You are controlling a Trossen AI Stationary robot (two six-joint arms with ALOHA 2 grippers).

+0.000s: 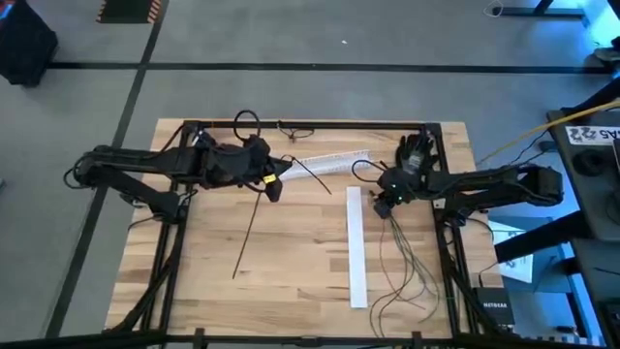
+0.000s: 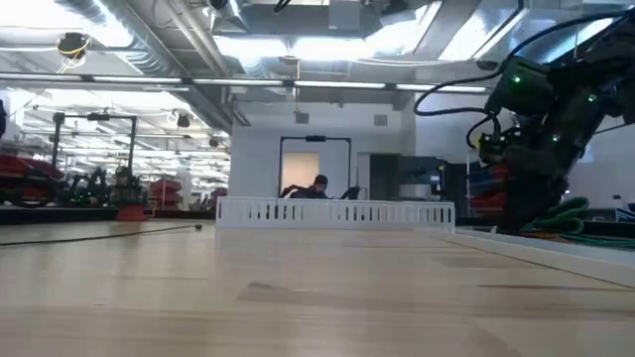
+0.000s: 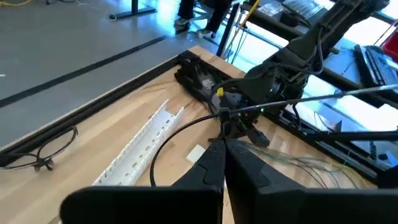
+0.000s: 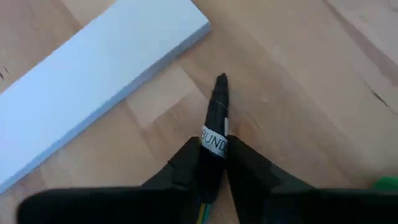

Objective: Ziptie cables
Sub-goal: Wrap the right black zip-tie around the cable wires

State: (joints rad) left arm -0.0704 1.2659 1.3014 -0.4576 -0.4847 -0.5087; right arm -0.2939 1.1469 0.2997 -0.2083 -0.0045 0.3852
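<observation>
Right gripper (image 4: 212, 163) is clamped on the bound end of the cables (image 1: 402, 267), which trail toward the table's near right. Left gripper (image 3: 224, 155) pinches a black ziptie (image 1: 312, 174). No tie is fastened yet.

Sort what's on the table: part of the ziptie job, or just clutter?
Job: cables, held by right gripper; zip tie, in left gripper; second black strip, lying untouched.
Clutter: white slotted rail; flat white strip beside the cables.
</observation>
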